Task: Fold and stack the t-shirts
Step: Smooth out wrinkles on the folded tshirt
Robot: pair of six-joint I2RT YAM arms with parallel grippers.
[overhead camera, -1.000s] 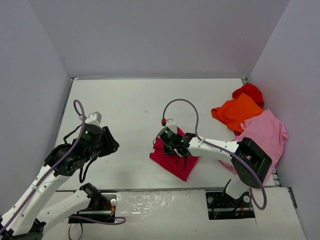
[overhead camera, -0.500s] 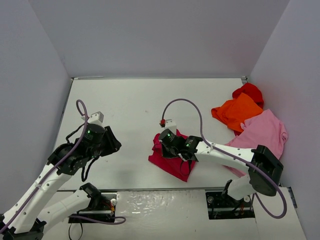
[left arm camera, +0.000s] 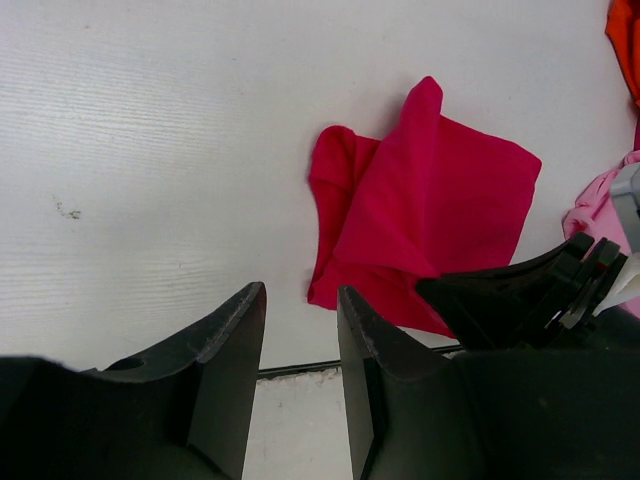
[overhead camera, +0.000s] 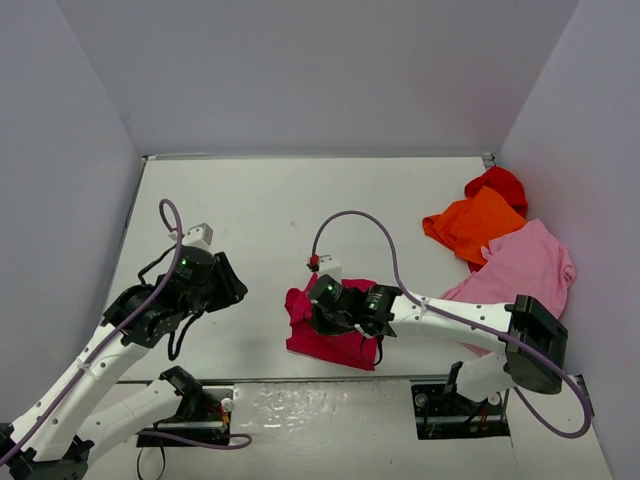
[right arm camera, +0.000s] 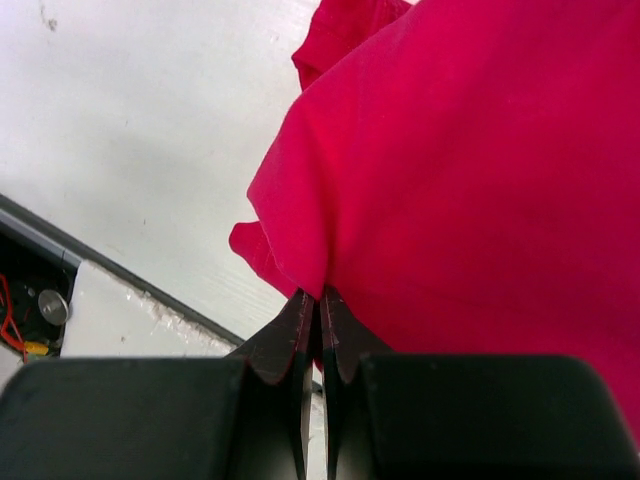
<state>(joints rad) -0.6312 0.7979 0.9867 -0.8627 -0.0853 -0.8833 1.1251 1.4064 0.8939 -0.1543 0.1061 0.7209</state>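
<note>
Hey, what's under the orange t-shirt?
The red t-shirt sticks out from beneath the orange t-shirt at its far edge. How far it runs underneath is covered.

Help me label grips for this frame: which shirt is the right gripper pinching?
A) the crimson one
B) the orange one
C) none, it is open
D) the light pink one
A: the right wrist view shows the right gripper shut on a fold of the crimson shirt; the orange shirt and light pink shirt lie apart at the right.
</note>
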